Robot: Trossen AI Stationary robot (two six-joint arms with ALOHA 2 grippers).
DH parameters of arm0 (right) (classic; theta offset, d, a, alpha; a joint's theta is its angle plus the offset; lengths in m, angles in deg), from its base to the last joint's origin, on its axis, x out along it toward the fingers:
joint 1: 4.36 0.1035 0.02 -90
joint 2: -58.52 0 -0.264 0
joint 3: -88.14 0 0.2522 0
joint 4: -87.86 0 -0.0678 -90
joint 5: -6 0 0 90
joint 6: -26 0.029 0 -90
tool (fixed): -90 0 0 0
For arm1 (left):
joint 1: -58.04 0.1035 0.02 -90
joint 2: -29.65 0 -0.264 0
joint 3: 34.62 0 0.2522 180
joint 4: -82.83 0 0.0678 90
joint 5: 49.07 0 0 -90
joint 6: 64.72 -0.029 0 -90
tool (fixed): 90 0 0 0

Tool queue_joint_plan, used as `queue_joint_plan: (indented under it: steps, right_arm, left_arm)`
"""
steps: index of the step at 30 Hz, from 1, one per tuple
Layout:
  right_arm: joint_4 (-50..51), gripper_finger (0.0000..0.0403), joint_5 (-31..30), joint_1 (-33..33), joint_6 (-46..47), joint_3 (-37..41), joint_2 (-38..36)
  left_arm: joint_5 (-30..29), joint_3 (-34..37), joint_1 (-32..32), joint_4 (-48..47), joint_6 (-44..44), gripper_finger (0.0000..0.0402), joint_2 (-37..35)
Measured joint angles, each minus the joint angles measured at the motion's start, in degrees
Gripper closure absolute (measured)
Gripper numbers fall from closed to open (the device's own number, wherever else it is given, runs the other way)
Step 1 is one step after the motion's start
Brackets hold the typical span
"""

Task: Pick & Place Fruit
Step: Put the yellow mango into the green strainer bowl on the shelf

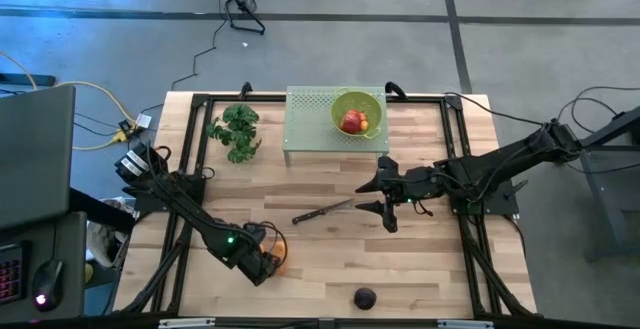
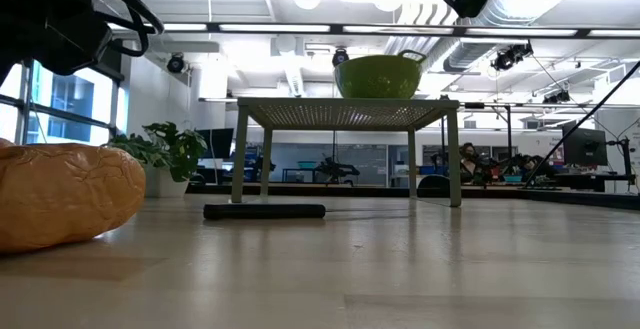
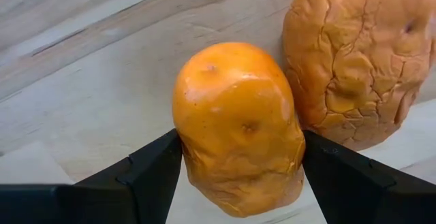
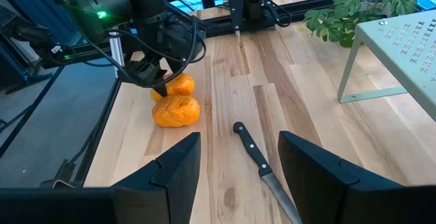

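Your bench [image 1: 330,259]: pale wood planks with a visible grain, framed by black rails.

Left claw [image 3: 238,166]: down near the front-left corner of the bench, its two dark flat fingers clenched against the sides of a smooth, glossy, dimpled orange oblong fruit [image 3: 235,125].

Second orange fruit [image 3: 351,57]: matte, wrinkled and cracked in texture, lying on the wood and touching the gripped one.

Dark purple round fruit [image 1: 365,298]: alone at the front edge, near its middle.

Red apple-like fruit [image 1: 352,121]: in your green bowl [image 1: 370,102], which stands on a pale green perforated stand [image 1: 310,119] at the back edge.

Right claw [image 1: 386,198]: over the middle of the bench toward the right edge, fingers partly open and empty.

Slim dark knife [image 1: 322,211]: flat on the planks, mid-bench, just beside the right claw.

Leafy green bunch [image 1: 236,131]: back-left, beside the stand.
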Motion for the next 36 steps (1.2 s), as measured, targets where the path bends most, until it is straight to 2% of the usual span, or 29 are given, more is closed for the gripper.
queue_joint_plan:
  steps: [9, 16, 23, 36]
  right_arm:
    - [0.0, 0.0213, 0.0, 0.0, 0.0, 0.0, 0.0]
    - [0.0, 0.0213, 0.0, 0.0, 0.0, 0.0, 0.0]
    - [0.0, 0.0213, 0.0, 0.0, 0.0, 0.0, 0.0]
    - [0.7, 0.0213, 0.2, 0.0, 0.0, 0.0, 0.0]
  left_arm:
    - [-0.4, 0.0, 0.0, -0.5, -3.9, 0.0168, -0.2]
    - [-0.8, 0.1, 0.0, -2.1, -5.5, 0.0176, -1.3]
    - [-5.9, 0.5, 0.0, -6.7, -6.4, 0.0178, -5.0]
    - [-16.7, 0.4, 0.0, -7.5, -12.3, 0.0178, -12.9]
